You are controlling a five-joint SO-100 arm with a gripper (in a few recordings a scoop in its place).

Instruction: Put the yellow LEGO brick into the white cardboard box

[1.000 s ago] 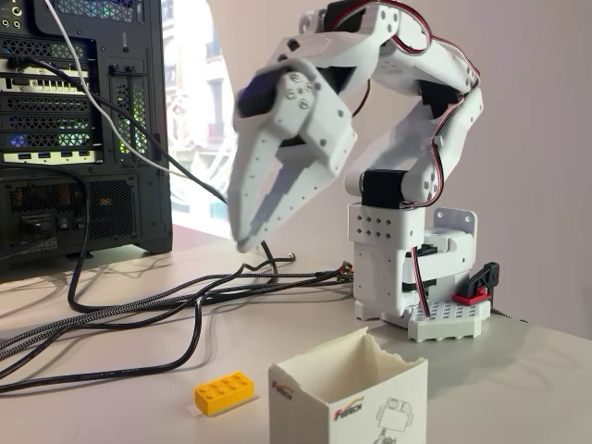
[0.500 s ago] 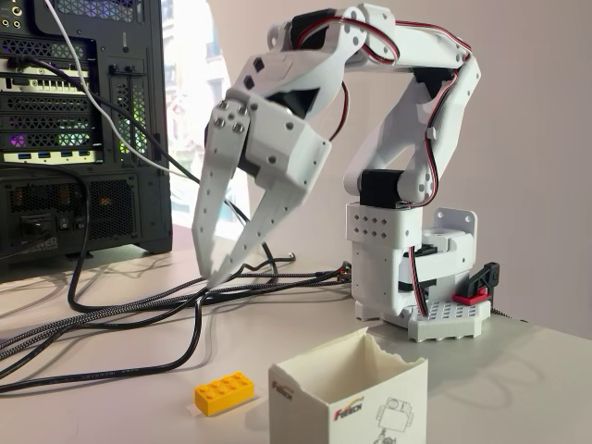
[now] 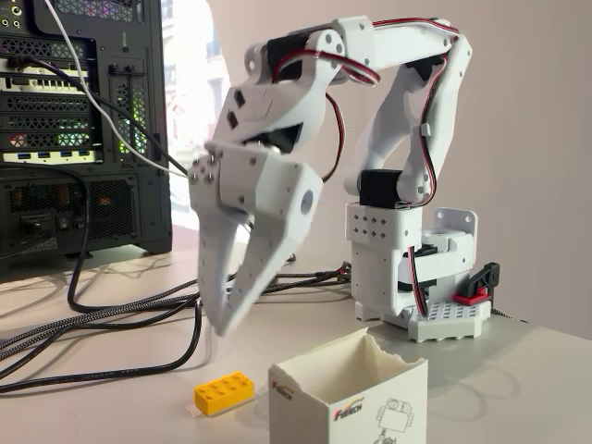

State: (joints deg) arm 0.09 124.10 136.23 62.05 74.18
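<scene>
Computer: one black desktop computer tower (image 3: 79, 129) stands at the far left on the table, its rear panel facing the camera.
Cables: a bundle of black and braided cables (image 3: 139, 319) runs from the tower across the table toward the arm's base; a white cable (image 3: 102, 106) hangs across the tower.
Brick: one small bright yellow plastic LEGO brick (image 3: 223, 391) with two rows of four studs lies flat on the table at the near edge, just left of the box and not touching it.
Gripper: one white two-finger gripper (image 3: 220, 322) points down, above and slightly behind the brick, clear of it. Its fingers are fully shut and hold nothing.
Box: one white cube-like cardboard box (image 3: 356, 407) with ragged top edges and a red and black logo sits at the near centre, open at the top. What can be seen of its inside holds nothing.
Arm: one white arm arches up from a base (image 3: 407, 268) at the right, behind the box.
Surface: a pale grey table (image 3: 518, 388).
Room: a plain pale wall (image 3: 536, 111) on the right, a bright window (image 3: 190, 102) behind the tower.
</scene>
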